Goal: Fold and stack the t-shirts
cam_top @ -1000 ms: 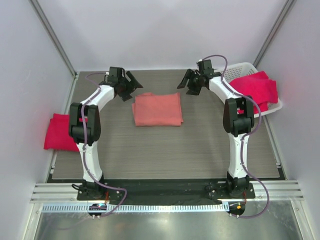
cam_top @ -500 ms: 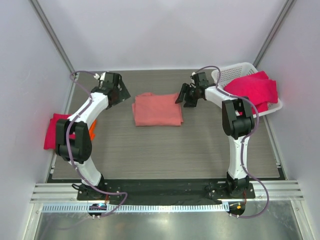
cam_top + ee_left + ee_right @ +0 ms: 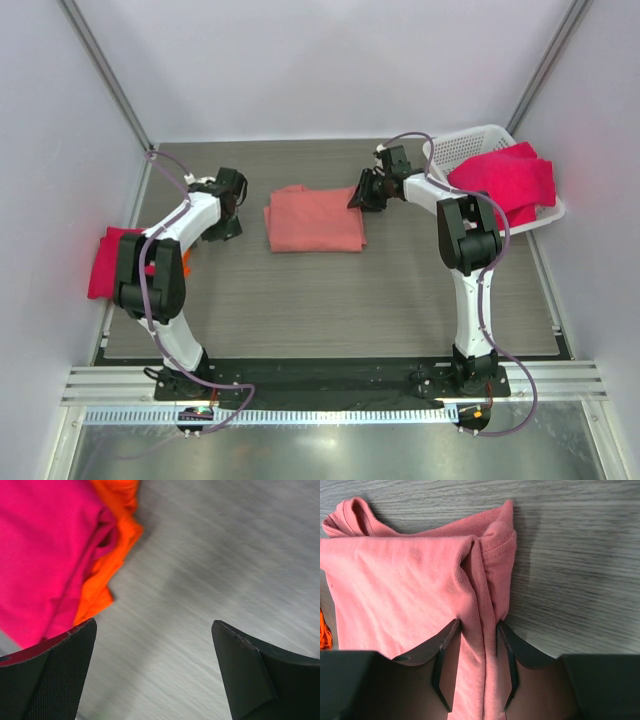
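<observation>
Grey wood-grain table (image 3: 330,300) between white walls (image 3: 320,70), left tool (image 3: 154,625) apart, right tool (image 3: 478,624) closing on salmon t-shirt (image 3: 395,580)

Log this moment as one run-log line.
left pincer open over table beside folded crimson tee | right pincer closing on salmon-pink tee at its edge | crumpled crimson tee in basket

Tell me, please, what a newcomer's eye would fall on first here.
The folded salmon-pink t-shirt at the middle of the table, its right edge between the right tool's part-open fingers. Then the crimson t-shirt heaped in the white basket at the far right, and the left tool open near a crimson and orange pile.
</observation>
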